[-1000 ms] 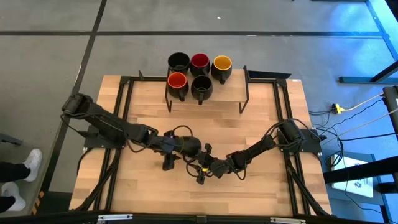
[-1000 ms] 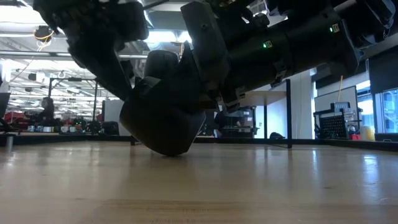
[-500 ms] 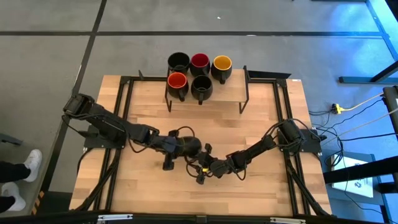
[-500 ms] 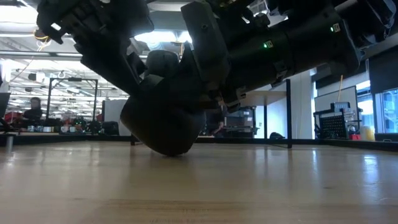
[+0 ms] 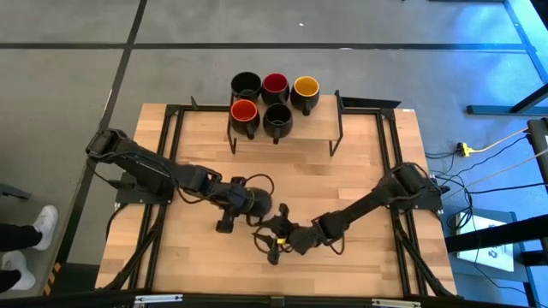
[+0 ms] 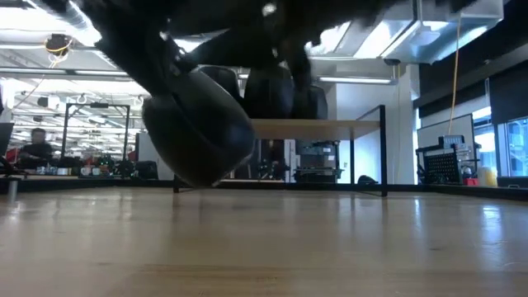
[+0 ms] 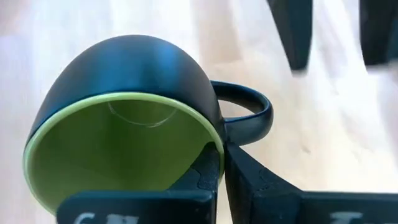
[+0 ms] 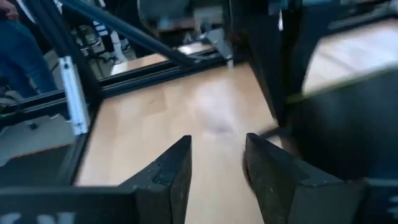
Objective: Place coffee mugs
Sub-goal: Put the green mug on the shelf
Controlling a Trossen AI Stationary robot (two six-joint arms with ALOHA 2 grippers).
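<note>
A dark mug with a green inside lies tipped on its side, its handle off to one side. My left gripper is shut on it near the table's middle. In the low view the mug hangs low over the wood. My right gripper stands open and holds nothing, just toward the near edge from the mug. Five other mugs stand upright on a raised shelf at the far edge: black, dark red, yellow, orange-red, black. My left gripper pinches the mug's rim right beside the handle's root, one finger inside the green bowl and one outside against the dark wall. The mug is tipped, its mouth turned back toward the wrist. In the low view it seems just clear of the table.
The shelf stands on black metal legs, inside a black frame that rims the table. Bare wood lies between the shelf and the arms and along the near edge. People and benches show in the room beyond.
My left gripper has taken hold of the green mug and raised it a little off the wood. My right gripper has drawn away from the mug toward the near edge.
</note>
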